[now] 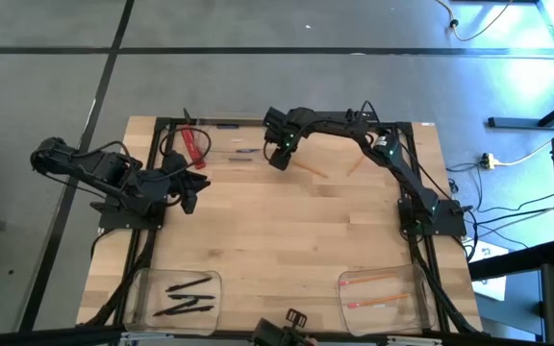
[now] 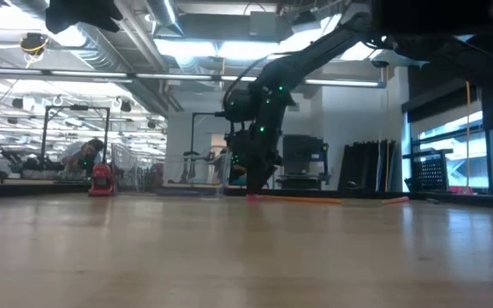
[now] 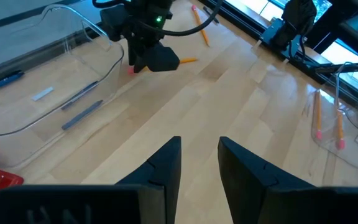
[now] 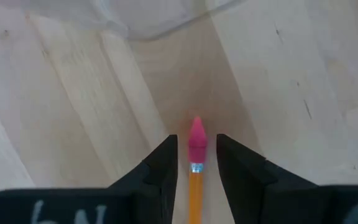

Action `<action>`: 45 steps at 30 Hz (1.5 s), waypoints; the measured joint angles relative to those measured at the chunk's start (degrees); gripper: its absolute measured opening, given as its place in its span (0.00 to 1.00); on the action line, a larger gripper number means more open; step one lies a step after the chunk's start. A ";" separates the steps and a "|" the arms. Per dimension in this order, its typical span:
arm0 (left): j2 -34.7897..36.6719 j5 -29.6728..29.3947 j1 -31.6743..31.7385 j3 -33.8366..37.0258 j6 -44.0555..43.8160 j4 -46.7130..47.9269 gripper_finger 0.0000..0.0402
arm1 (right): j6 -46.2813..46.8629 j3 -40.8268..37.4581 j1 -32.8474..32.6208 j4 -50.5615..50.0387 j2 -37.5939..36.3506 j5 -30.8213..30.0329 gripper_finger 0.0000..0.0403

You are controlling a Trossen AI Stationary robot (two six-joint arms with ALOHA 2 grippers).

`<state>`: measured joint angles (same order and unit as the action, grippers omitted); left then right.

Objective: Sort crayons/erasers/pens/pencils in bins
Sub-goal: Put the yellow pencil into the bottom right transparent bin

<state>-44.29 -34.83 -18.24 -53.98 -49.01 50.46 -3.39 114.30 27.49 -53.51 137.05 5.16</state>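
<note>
Pencil (image 4: 196, 180) with pink eraser tip lies on the counter (image 1: 287, 240) at the far side, just beside the far clear bin (image 3: 55, 93). Right gripper (image 4: 196, 163) is down over it, fingers straddling the eraser end, one on each side; a sliver of gap shows on both sides, so they are not clamping the pencil. In the high view this gripper (image 1: 281, 159) sits at the end of that pencil, whose orange shaft runs away from it toward the right.

A second loose pencil (image 1: 355, 165) lies farther right on the far counter, apart from the first.

Far bin holds bluish crayons (image 3: 82, 114) and a small pale piece.

Near-right bin (image 1: 383, 293): two pencils (image 1: 378, 304) lying inside. Near-left bin (image 1: 176, 296): black pens (image 1: 188, 284) inside.

Left gripper (image 3: 196, 163) hangs above bare counter at the left side, fingers parted, nothing between them.

Red stapler-like object (image 1: 193, 144) at the far-left counter edge.
</note>
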 joint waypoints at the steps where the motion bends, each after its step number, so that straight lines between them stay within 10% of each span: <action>1: 0.02 -0.02 0.00 0.00 0.02 0.02 0.24 | 0.03 0.00 0.00 -0.02 0.00 -0.11 0.28; 45: 0.00 -0.03 0.02 0.00 0.00 0.00 0.24 | -12.69 7.28 0.81 -8.58 0.22 -2.69 0.28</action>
<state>-44.29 -34.86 -18.22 -53.98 -49.01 50.46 -16.08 121.58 28.29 -62.08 137.27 2.47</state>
